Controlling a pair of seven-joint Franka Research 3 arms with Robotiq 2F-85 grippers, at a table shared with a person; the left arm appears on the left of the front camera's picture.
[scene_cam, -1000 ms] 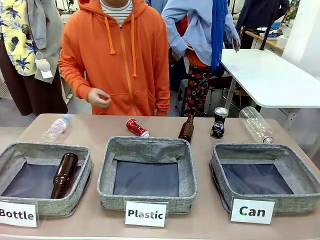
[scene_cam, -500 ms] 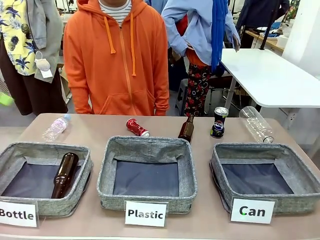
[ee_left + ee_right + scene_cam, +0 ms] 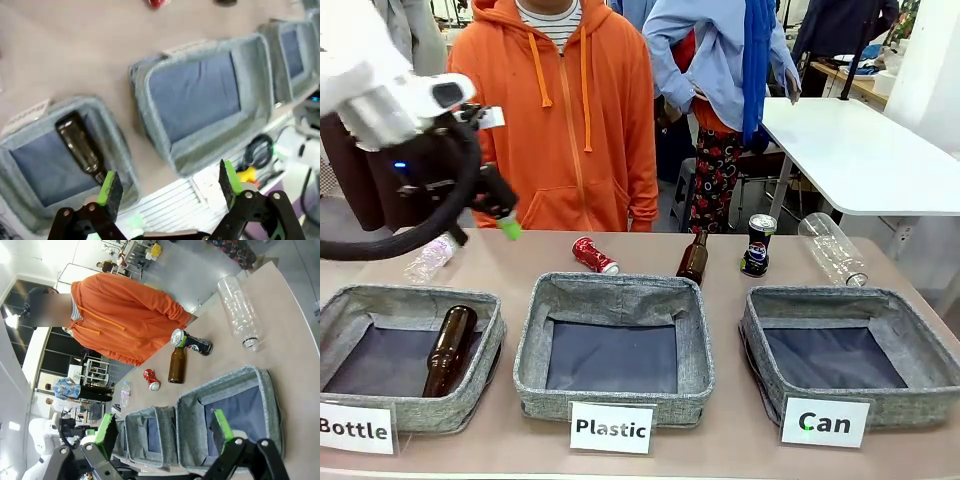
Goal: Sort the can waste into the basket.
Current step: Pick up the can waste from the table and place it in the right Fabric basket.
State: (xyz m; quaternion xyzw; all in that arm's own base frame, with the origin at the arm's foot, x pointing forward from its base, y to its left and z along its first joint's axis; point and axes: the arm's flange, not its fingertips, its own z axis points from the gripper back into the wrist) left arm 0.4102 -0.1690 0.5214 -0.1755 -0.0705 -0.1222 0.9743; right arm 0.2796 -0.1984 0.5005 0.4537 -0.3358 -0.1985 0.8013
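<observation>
1. The left gripper [image 3: 506,222] hangs above the far left part of the surface [image 3: 510,275], in front of a person in an orange hoodie [image 3: 560,120]. Its jaws are spread and grip nothing.
2. A small clear plastic bottle [image 3: 432,256] lies on the surface behind the left bin.
3. The left bin [image 3: 380,296], labelled "Bottle", holds one brown glass bottle [image 3: 448,348] lying on the dark lining.
4. The red can [image 3: 594,255], crushed, lies on its side just behind the far rim of the middle bin [image 3: 615,290], labelled "Plastic".
5. A second brown bottle [image 3: 693,258] lies on its side to the right of the red can.
6. The dark can [image 3: 757,245] stands on its base just right of that bottle, silver top up, behind the far left corner of the basket [image 3: 850,298].
7. The basket carries the label "Can". Both cans are outside it.
8. A large clear bottle [image 3: 832,248] lies on its side behind the basket.
9. The right gripper [image 3: 163,427] hangs high over the basket's end of the surface. Its jaws are spread and grip nothing.
</observation>
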